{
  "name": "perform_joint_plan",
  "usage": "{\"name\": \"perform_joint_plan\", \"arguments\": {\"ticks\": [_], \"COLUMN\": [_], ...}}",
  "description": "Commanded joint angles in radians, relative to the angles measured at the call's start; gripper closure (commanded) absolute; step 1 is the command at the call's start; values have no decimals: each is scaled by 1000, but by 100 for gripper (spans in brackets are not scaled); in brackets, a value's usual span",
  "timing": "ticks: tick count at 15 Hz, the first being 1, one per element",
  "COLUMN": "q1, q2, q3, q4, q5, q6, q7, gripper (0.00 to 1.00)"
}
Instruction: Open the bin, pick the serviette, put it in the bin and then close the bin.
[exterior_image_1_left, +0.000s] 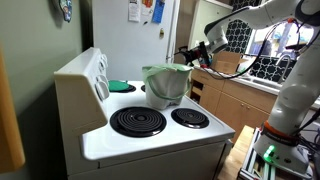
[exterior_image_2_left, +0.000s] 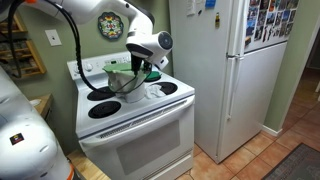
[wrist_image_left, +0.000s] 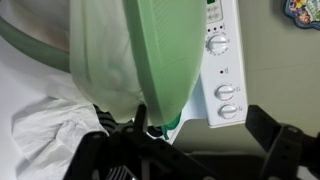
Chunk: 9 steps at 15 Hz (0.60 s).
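The bin (exterior_image_1_left: 165, 88) stands on the white stove between the burners, pale grey with a green rim; it also shows in an exterior view as the bin (exterior_image_2_left: 124, 82). In the wrist view its green lid (wrist_image_left: 170, 50) fills the middle, close to the camera, and looks tilted up on edge. A crumpled white serviette (wrist_image_left: 45, 125) lies at the lower left beside the bin. My gripper (wrist_image_left: 185, 128) is open, its dark fingers (wrist_image_left: 268, 135) standing wide apart just behind the lid's lower edge, holding nothing. From outside, the gripper (exterior_image_1_left: 190, 54) hovers at the bin's rim.
A flat green disc (exterior_image_1_left: 120, 86) lies on the stove near the back panel. The stove's control knobs (wrist_image_left: 218, 44) are close behind the bin. Black burners (exterior_image_1_left: 138, 122) lie in front. A white fridge (exterior_image_2_left: 225, 70) stands beside the stove.
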Motion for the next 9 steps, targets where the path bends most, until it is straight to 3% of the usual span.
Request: {"name": "perform_joint_plan", "arguments": {"ticks": [1,9], "q1": [-10,-12], "q2": [1,-8], "q3": [-4,-10], "q4": [9,19], "q5": [39,76], "q6": [-35,-87], "q7": [-27,-37], "gripper": [0,0]}}
